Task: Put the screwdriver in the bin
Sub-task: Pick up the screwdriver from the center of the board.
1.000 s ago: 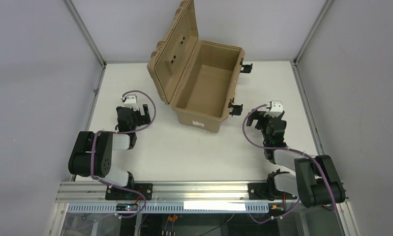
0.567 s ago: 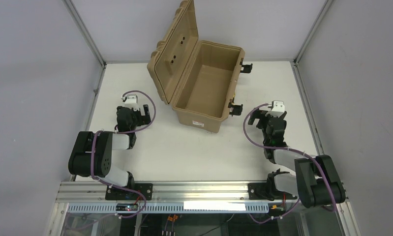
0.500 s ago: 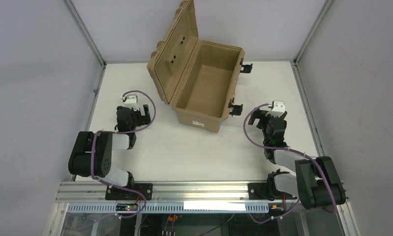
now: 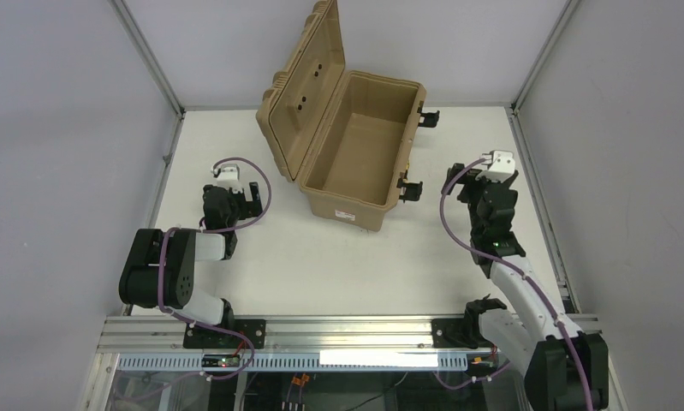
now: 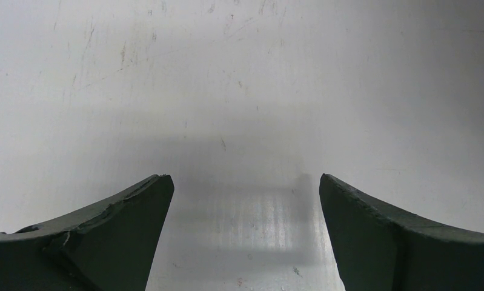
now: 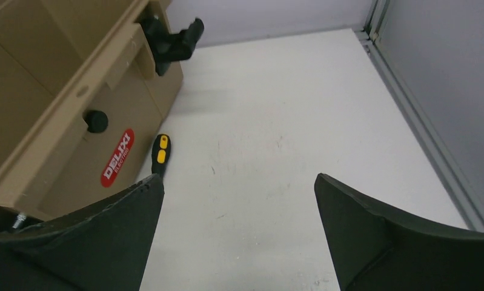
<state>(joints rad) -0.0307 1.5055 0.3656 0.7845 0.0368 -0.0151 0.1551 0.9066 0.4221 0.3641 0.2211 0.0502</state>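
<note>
Plainly shows small yellow-and-black-handled screwdriver (image 6: 160,154) flat on white tabletop (image 6: 288,109), outside large tan hard-plastic case (image 6: 63,170), just beside its red-labelled wall. Puts it ahead and left of right gripper (image 6: 239,182), just beyond the case-side fingertip, apart from it. Finds right gripper spread wide, gripping nothing. Finds left gripper (image 5: 245,179) spread too, over bare tabletop.
</note>
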